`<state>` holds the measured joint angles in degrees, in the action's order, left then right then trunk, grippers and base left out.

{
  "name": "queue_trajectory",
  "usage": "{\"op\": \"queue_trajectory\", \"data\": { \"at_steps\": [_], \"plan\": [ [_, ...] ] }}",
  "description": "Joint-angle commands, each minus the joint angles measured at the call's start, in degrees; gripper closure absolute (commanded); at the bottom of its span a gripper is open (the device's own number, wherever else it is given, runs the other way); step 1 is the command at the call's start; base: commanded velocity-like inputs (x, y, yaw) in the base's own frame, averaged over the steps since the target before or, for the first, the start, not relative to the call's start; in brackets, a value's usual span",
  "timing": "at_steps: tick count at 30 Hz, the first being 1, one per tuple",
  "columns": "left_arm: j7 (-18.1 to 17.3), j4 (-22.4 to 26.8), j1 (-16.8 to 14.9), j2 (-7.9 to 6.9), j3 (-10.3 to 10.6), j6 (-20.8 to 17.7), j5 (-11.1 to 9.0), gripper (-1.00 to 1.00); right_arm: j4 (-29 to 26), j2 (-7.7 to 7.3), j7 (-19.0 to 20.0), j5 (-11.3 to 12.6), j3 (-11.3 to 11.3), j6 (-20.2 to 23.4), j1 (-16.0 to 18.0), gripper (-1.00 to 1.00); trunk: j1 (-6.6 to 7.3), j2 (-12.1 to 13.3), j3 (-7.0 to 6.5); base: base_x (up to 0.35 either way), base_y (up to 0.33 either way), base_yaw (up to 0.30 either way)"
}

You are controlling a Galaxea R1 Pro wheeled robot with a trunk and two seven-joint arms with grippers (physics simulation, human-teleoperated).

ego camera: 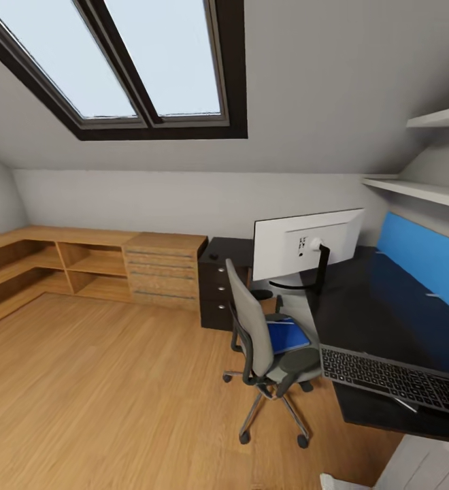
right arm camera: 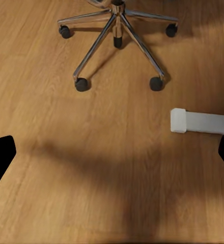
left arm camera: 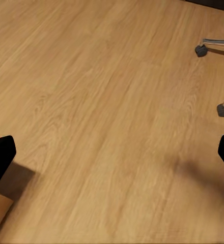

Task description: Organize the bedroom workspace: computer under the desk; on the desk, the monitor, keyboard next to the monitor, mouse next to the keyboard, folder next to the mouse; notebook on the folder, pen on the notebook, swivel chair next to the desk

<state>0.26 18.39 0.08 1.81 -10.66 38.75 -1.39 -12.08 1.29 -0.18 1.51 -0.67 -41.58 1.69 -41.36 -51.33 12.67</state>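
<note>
both grippers, left gripper (left arm camera: 112,152) and right gripper (right arm camera: 112,152), hang spread wide and empty over the wood plank floor (ego camera: 109,395). the grey swivel chair (ego camera: 269,347) beside the black desk (ego camera: 374,306) carries the blue folder (ego camera: 287,335); keyboard (ego camera: 394,378) and monitor (ego camera: 306,243) sit on the desk.

Daylight is coming through the skylights (ego camera: 126,58); soft shadows are lying on the floor (right arm camera: 112,168); edges are bending slightly.
</note>
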Motion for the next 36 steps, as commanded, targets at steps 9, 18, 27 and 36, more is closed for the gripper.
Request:
{"op": "queue_trajectory", "data": {
  "at_steps": [9,18,27,36],
  "plan": [
    [0.2,-0.1,0.0,0.04,-0.1,-0.2,-0.3,-1.0,0.0,0.01,0.0,0.1,0.0,-0.2,0.1,-1.0,-1.99,-3.7,1.69,0.0,0.0,-0.263],
    [0.3,-0.2,0.0,0.0,-0.1,-0.2,-0.2,-1.0,0.1,0.07,0.0,0.2,-0.1,-0.2,0.0,-1.0,-3.97,-7.3,3.31,0.0,0.0,-0.1],
    [0.4,-0.2,0.0,-0.04,-0.1,-0.3,-0.2,-1.0,0.2,0.11,-0.1,0.2,-0.1,0.0,0.0,-1.0,-5.94,-10.9,4.92,0.0,0.0,-0.007],
    [0.3,-0.2,0.0,0.01,-0.1,-0.3,-0.2,-1.0,0.2,0.11,0.0,0.1,-0.1,-0.2,0.1,-1.0,-7.92,-14.5,6.51,0.0,0.0,-0.012]
  ]
}}
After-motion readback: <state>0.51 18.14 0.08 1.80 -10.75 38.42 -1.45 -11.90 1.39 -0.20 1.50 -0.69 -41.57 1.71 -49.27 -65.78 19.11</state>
